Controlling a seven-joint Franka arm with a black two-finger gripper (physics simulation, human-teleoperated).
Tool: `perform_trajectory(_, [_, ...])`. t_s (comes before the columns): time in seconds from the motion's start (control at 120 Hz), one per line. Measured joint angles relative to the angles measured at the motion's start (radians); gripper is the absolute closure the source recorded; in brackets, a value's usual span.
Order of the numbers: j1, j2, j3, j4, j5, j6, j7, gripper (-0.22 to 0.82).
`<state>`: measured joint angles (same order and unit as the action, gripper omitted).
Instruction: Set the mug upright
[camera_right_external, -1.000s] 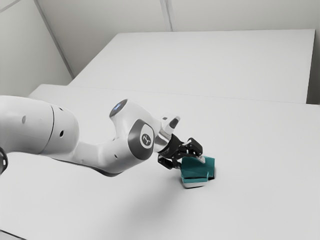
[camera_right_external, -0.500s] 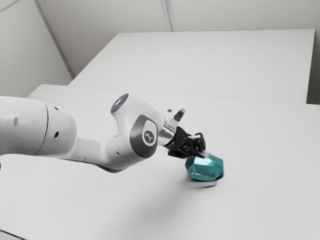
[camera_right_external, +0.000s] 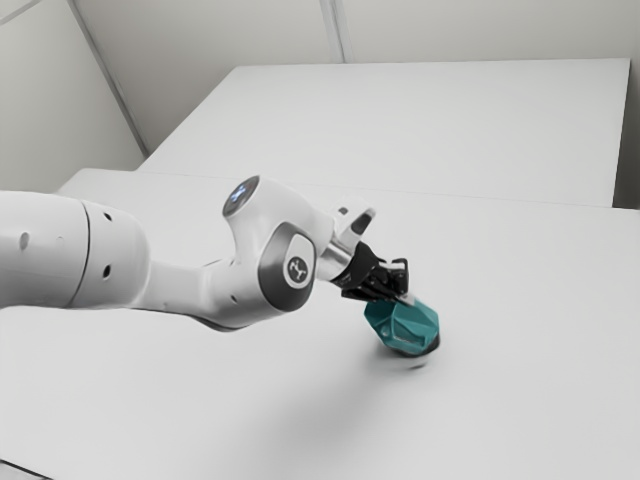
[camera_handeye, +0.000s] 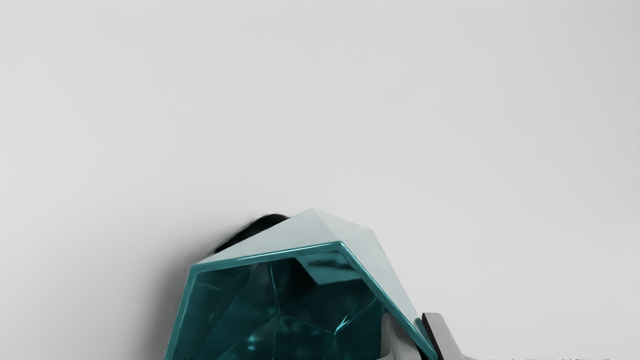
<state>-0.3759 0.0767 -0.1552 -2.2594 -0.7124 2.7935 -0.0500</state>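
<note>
White table (camera_right_external: 520, 400) spreads beneath our gripper (camera_right_external: 407, 299). We have the fingers (camera_handeye: 442, 332) clamped on the side of the mug (camera_right_external: 404, 325), one inside, one outside. It is tilted, with its mouth toward our hand; whether it touches the table, we cannot tell.

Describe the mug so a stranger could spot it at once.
On the white table, follow the white arm from the exterior view's left to its black gripper. There the mug is pinched by its wall, one finger inside, one outside. Its teal, angular facets set it apart from the smooth white arm and black gripper.
</note>
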Motion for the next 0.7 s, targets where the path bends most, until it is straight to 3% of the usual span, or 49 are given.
perform_trajectory(0.233, [0.043,-0.127,0.006,-0.011,0.082,-0.199,-0.021,0.79])
perform_trajectory(0.417, [0.253,-0.202,0.034,-0.024,0.286,-0.405,-0.071,0.79])
perform_trajectory(0.7, [0.269,-0.227,0.098,-0.018,0.519,-0.688,-0.145,0.79])
